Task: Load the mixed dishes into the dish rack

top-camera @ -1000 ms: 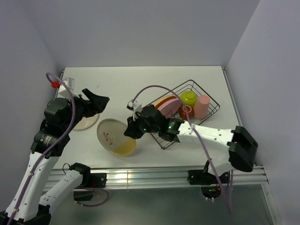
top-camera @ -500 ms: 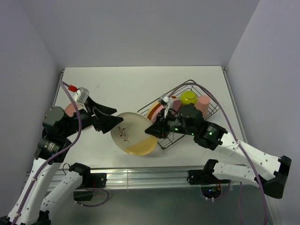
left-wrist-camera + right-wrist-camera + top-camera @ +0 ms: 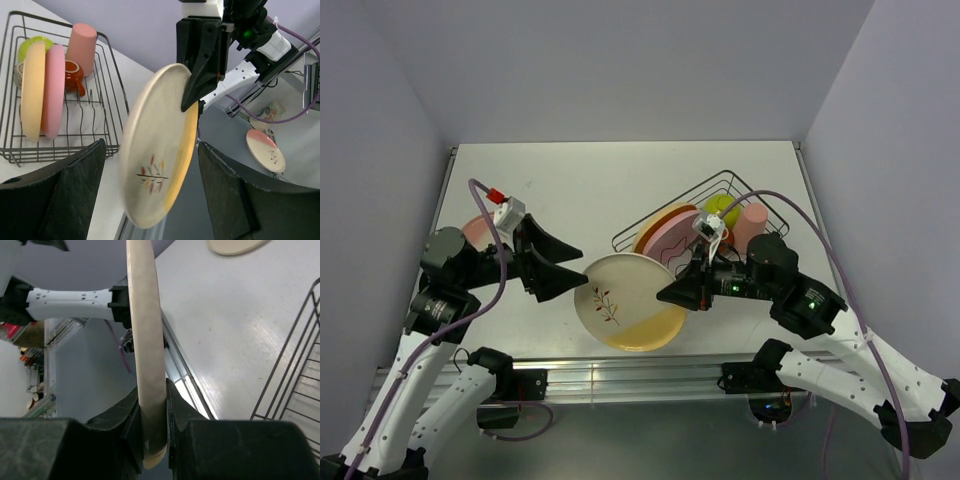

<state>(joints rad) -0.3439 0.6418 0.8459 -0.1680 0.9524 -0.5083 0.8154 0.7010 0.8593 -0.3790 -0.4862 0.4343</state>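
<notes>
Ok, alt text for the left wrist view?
The right pincer grips the rim of a twig-patterned plate, holding it on edge ahead of the open left pincer. Behind, on the left, a dish rack holds a yellow plate and a pink plate upright, a cup, a mug and a green bowl.

Pink-cream plate (image 3: 475, 230) largely hidden behind the left arm (image 3: 442, 268).

Robot lab test cell, bare lilac walls (image 3: 620, 70) round white table (image 3: 580, 180), alu rail (image 3: 640, 375) w/ arm mounts (image 3: 750, 378)
</notes>
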